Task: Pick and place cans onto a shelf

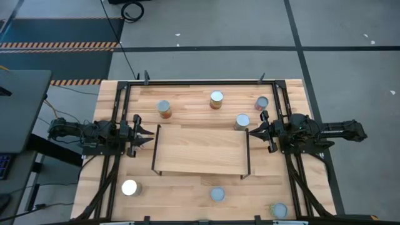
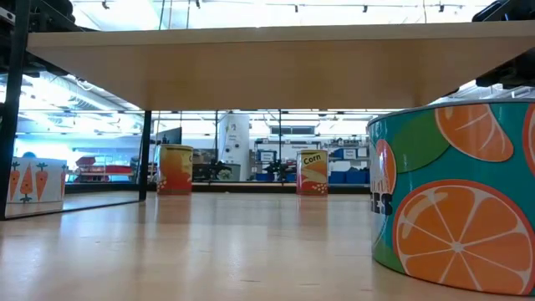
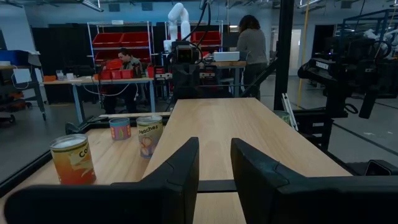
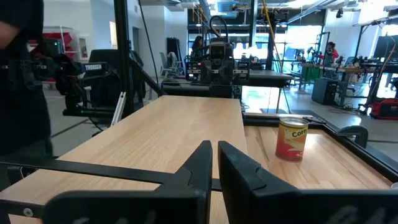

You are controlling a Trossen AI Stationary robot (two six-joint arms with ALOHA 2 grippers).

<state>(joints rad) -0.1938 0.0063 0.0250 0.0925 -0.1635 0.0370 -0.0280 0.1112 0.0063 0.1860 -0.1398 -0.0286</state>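
Closest to the low camera stands an orange-printed can (image 2: 456,196), filling the right of that view, with the shelf (image 2: 276,58) stretching overhead. Farther back there, three more cans stand on the table: a carrot can (image 2: 36,181), an orange-sided can (image 2: 175,170) and a corn can (image 2: 313,173).

From above, the left gripper (image 1: 147,135) hovers at the shelf's (image 1: 200,150) left short end, pointing along the board, its fingers spread a little with nothing between them. Just ahead of it and off to the far side stands one can (image 1: 164,109); behind it, toward the near table edge, another can with a bright lid (image 1: 129,187) stands well apart. Its wrist view shows the two dark fingers (image 3: 177,177) apart over the end of the light-wood board (image 3: 242,134), with three labelled cans (image 3: 73,160) to one side on the tabletop.

Beyond the shelf's far long edge stands a can (image 1: 216,99), and one (image 1: 217,194) stands just off the near long edge.

The right gripper (image 1: 253,131) faces the shelf's right short end, its fingers nearly together and holding nothing. One can (image 1: 242,122) stands just beside its tips, another (image 1: 262,103) near it toward the far edge, and a last one (image 1: 279,210) well behind it at the near edge. In its wrist view the fingers (image 4: 198,165) leave only a narrow gap, with a corn can (image 4: 291,138) beside the board.
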